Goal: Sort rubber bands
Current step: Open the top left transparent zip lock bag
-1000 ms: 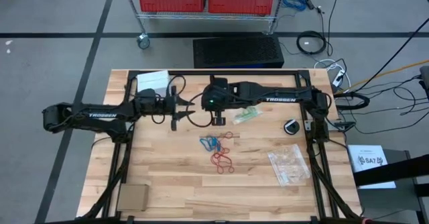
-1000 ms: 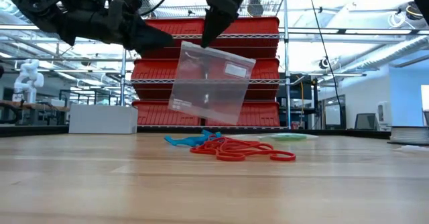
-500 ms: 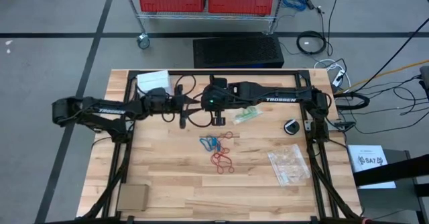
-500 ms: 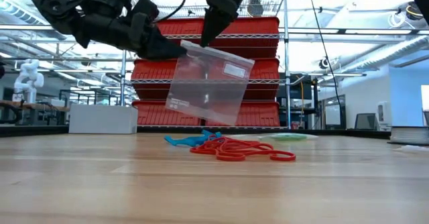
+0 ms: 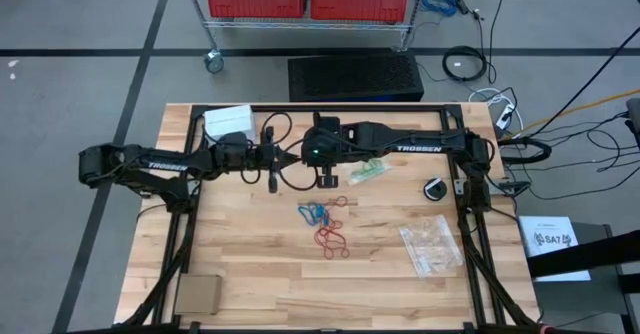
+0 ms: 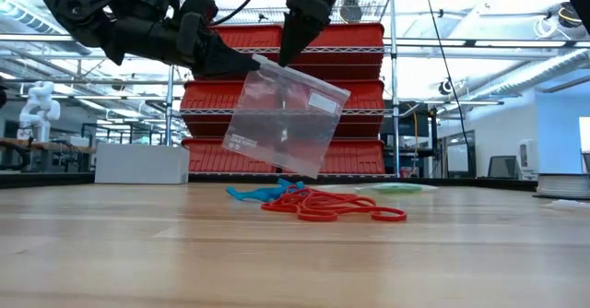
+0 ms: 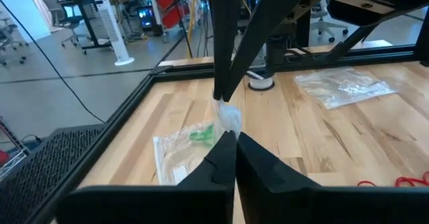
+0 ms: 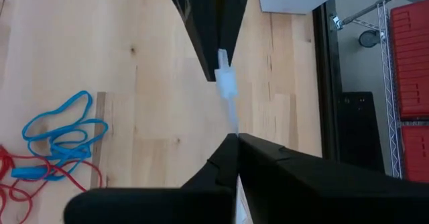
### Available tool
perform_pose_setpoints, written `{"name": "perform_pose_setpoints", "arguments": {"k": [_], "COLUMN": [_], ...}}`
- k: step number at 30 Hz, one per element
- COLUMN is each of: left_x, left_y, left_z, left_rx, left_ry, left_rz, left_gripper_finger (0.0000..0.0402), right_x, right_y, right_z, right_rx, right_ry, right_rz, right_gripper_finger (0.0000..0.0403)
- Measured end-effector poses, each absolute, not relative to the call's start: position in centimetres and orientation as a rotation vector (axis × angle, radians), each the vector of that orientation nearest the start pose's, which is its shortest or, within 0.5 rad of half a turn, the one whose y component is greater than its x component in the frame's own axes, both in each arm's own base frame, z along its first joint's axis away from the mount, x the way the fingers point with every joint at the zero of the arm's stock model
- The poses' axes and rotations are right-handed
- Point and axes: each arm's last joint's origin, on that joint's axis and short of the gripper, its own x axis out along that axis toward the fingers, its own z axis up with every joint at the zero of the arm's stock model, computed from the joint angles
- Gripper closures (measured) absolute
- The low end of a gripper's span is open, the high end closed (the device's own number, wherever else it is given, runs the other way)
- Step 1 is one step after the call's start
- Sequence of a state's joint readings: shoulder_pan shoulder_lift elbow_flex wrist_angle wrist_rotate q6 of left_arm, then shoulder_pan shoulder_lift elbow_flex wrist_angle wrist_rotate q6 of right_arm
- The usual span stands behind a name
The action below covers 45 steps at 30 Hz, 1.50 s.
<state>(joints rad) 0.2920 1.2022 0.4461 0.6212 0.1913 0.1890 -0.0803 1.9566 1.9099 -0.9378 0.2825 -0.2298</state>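
Grippers left [image 6: 247, 65] and right [image 6: 284, 57] both pinch the top edge of a clear bag [image 6: 281, 124] hanging above the bands [image 6: 318, 203] on the table [image 6: 295, 253], so uneven pulling could tear it or slip it free.

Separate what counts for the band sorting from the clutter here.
Job: red rubber bands; blue rubber bands; clear bag pinched by left gripper and right gripper; crumpled bags.

Clutter: bag with green bands; cardboard square; white paper.
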Motion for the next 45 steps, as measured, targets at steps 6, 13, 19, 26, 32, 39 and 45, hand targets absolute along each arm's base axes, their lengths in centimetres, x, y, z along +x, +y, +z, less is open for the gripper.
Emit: {"name": "perform_pose_setpoints", "arguments": {"k": [6,13,19,26,32,39,45], "left_x": [23.1,23.1,23.1,23.1,23.1,23.1,23.1], "left_y": [6.4,6.4,6.4,6.4,6.4,6.4,6.5], "left_z": [21.2,21.2,21.2,21.2,21.2,21.2,21.2], "left_rx": [0.17,0.184,0.191,0.191,0.191,0.19,0.192], "left_ry": [0.14,0.147,0.145,0.144,0.145,0.148,0.147], "left_rz": [0.087,0.094,0.096,0.098,0.098,0.098,0.116], "left_gripper_finger": [0.0398,0.04,0.04,0.0401,0.0401,0.0401,0.0401], "right_x": [41.8,41.4,41.7,42.1,42.7,43.2,42.9], "right_y": [-4.0,-4.0,-4.3,-5.6,-5.8,-5.7,-5.6], "right_z": [31.7,32.7,32.8,32.8,32.0,31.4,31.3], "right_rx": [-0.293,-0.258,-0.097,-0.061,-0.062,-0.085,-0.105], "right_ry": [1.017,0.972,0.92,0.88,0.888,0.882,0.921], "right_rz": [-0.225,-0.247,-0.155,-0.176,-0.127,-0.111,-0.153], "right_gripper_finger": [0.0403,0.036,0.0289,0.0251,0.0272,0.0335,0.0392]}}
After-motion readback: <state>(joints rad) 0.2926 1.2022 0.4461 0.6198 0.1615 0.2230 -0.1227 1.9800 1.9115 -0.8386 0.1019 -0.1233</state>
